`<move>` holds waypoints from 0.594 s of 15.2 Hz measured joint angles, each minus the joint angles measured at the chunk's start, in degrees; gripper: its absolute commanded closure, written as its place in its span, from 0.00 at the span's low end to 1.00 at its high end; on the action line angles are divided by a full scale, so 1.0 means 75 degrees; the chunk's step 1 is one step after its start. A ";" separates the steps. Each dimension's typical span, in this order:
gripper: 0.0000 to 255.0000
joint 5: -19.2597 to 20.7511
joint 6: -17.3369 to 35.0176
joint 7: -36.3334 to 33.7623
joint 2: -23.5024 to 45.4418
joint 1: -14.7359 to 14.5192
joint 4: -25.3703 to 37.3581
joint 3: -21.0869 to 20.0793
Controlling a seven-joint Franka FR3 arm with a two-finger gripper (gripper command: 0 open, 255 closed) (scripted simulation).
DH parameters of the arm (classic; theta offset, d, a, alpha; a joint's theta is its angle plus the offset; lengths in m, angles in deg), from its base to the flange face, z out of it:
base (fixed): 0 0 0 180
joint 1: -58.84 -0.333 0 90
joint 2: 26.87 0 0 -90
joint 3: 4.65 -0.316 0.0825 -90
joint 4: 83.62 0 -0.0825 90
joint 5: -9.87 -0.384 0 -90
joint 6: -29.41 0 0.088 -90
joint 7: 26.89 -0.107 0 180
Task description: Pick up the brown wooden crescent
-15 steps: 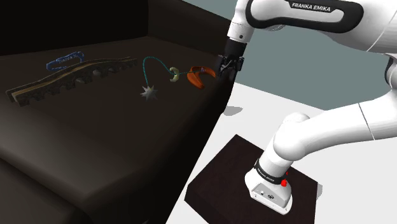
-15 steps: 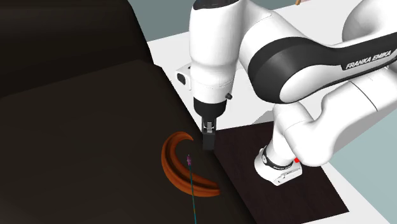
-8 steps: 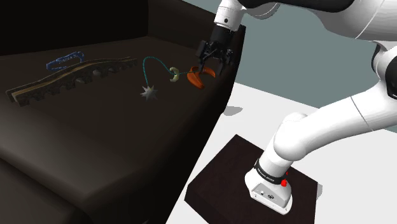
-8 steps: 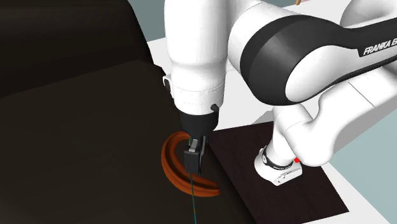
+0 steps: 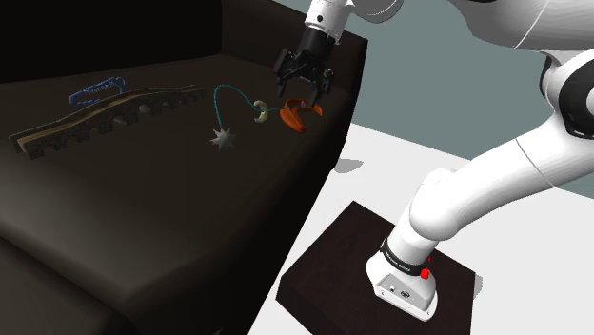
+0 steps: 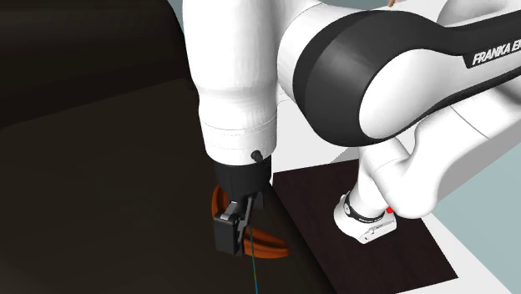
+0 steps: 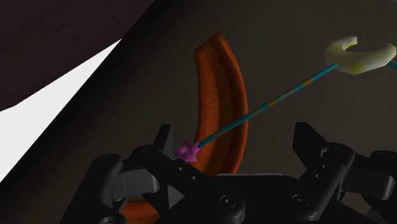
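The black two-finger tool (image 5: 303, 93) hangs with its fingers spread over the orange-brown curved crescent (image 5: 297, 115). The crescent lies on the dark sofa seat (image 5: 143, 200) near its edge, beside a pale ring (image 5: 258, 111).

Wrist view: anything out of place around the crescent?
Yes: a thin teal rod with a magenta star tip crosses the orange-brown crescent, right where the open gripper hangs; it might foul the grasp.

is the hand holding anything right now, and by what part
Nothing is held. The hand is open, its fingers apart over the orange-brown crescent, which lies on the dark surface with neither finger touching it.
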 measured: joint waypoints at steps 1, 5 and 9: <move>0.00 -0.0013 0.0082 0.0015 -0.0032 -0.0002 -0.0115 -0.0008; 1.00 -0.0045 0.0394 0.0101 -0.0080 -0.0004 -0.0487 -0.0032; 1.00 -0.0046 0.0420 0.0117 -0.0091 -0.0001 -0.0512 -0.0025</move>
